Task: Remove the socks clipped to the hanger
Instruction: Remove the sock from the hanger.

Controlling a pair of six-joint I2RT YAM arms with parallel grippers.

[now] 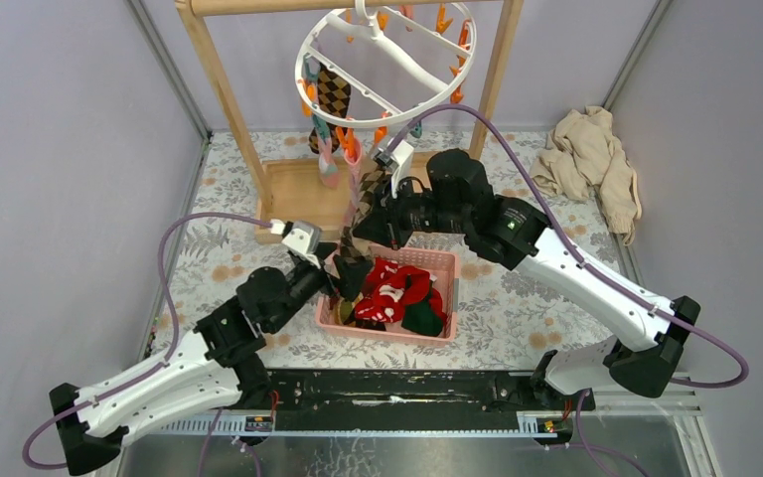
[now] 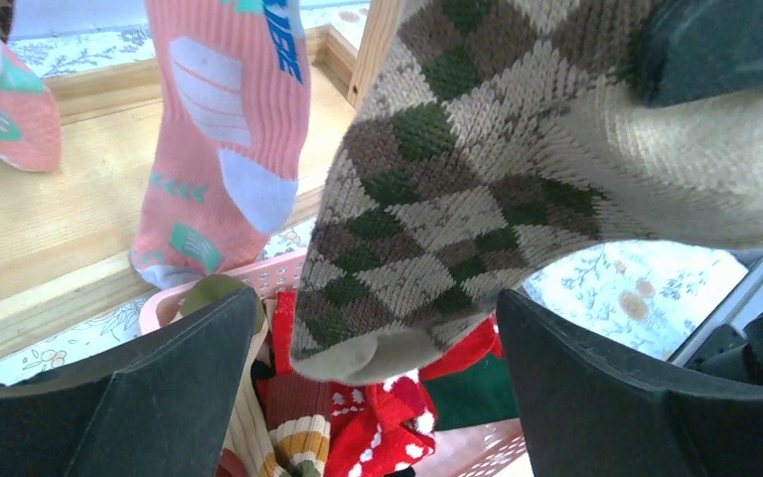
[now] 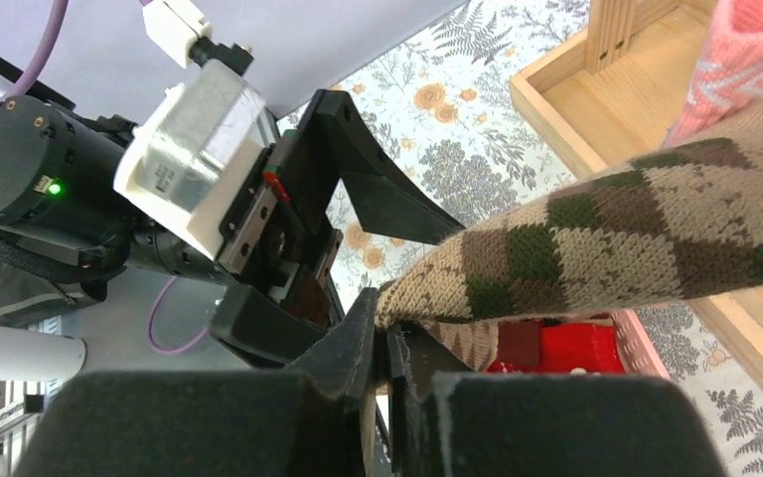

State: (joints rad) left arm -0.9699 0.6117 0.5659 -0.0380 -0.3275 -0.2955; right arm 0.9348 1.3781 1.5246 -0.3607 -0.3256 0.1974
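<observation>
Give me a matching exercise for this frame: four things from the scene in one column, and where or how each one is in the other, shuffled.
Things
1. brown argyle sock
2. left gripper
3. pink basket
4. beige cloth

Places and states
A. lies heaped at the far right of the table
B. open, one finger on each side of the sock's toe
C. pinched in the shut right gripper
D. holds red socks

Pairs: 1-C, 2-B, 3-D, 4-A

brown-beige argyle sock (image 2: 437, 229), pink basket (image 1: 378, 332)
</observation>
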